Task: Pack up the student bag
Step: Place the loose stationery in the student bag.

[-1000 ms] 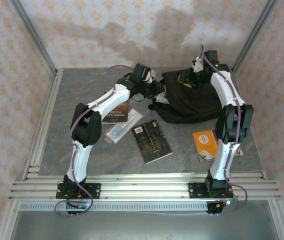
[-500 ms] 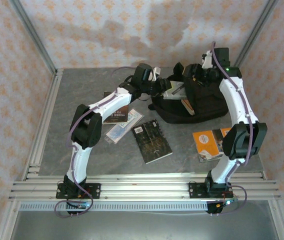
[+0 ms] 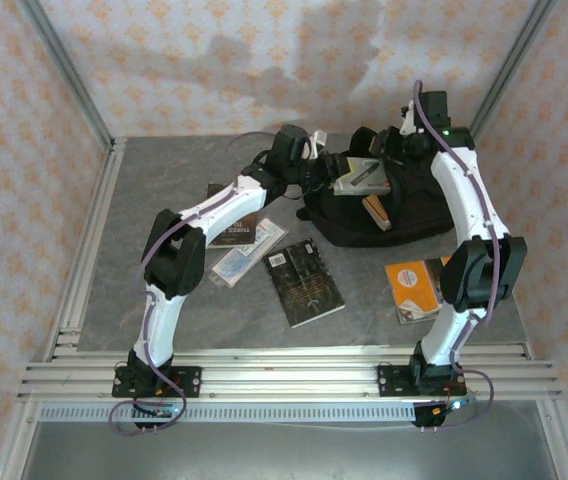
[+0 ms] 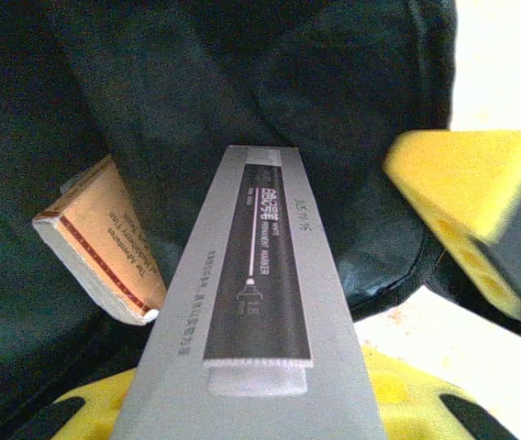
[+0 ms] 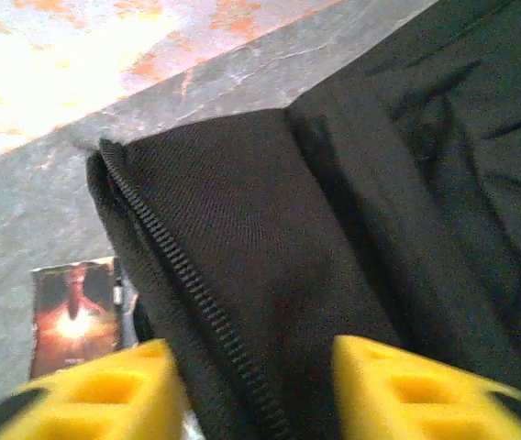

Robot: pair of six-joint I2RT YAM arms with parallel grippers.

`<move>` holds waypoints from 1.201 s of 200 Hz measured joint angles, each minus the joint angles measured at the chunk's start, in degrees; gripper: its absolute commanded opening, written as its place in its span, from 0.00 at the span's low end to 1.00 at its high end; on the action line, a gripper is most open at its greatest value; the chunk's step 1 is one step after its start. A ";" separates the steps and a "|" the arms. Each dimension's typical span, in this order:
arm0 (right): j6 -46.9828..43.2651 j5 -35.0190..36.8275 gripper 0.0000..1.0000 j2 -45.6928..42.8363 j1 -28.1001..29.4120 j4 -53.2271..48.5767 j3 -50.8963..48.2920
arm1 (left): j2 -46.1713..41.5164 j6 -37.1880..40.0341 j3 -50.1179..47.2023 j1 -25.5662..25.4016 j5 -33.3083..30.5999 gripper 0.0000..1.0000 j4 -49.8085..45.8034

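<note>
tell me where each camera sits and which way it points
Top external: above and behind the bases, looking down over the table; left arm and right arm whole, meeting at the student bag.
Left wrist: at the bag's mouth, looking in along the grey box held in the left fingers; a tan book lies inside.
Right wrist: at the bag's top, looking along its zipped edge; right fingers closing on the fabric.
Shared: top and left wrist both show box and tan book.

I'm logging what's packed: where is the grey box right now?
In the top view the grey box sits far centre, held by the left gripper at the student bag's open mouth, beside the tan book inside it.
</note>
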 measured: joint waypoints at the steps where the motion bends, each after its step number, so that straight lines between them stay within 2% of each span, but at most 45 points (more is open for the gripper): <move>1: 0.00 0.09 0.03 0.09 0.00 -0.07 0.09 | 0.00 0.00 0.00 0.00 0.00 0.20 0.00; 4: -0.02 0.52 0.00 0.52 -0.02 -0.20 0.52 | 0.00 0.02 0.00 0.00 0.00 0.20 -0.02; 30: 0.15 3.15 0.00 2.16 -0.02 -1.60 2.84 | 0.00 1.27 0.07 0.02 -0.70 0.19 -1.79; 59: 0.22 6.03 0.00 1.53 0.04 -2.25 4.42 | 0.11 5.11 1.11 0.02 -4.11 0.19 -8.92; 79: 0.94 6.99 0.00 -0.46 0.04 -1.99 4.00 | 1.70 7.15 4.92 0.07 -6.88 0.18 -14.99; 111: 2.78 6.97 0.00 -4.94 0.04 -1.55 2.82 | 7.08 7.45 12.33 0.15 -8.68 0.19 -17.88; 146: 5.38 5.55 0.00 -6.78 0.02 -0.22 2.03 | 15.82 2.47 21.00 0.13 -8.87 0.19 -16.63; 187: 7.72 3.58 0.00 -6.78 0.37 1.29 0.33 | 26.49 -6.97 31.41 -0.24 -8.85 0.22 -8.98; 221: 8.81 2.23 0.00 -6.78 1.75 2.47 -0.33 | 34.62 -11.72 42.32 -1.44 -9.46 0.25 -6.29; 240: 9.31 1.90 0.00 -6.78 2.36 3.21 -0.90 | 38.01 -14.62 45.68 -2.45 -10.21 0.31 -3.67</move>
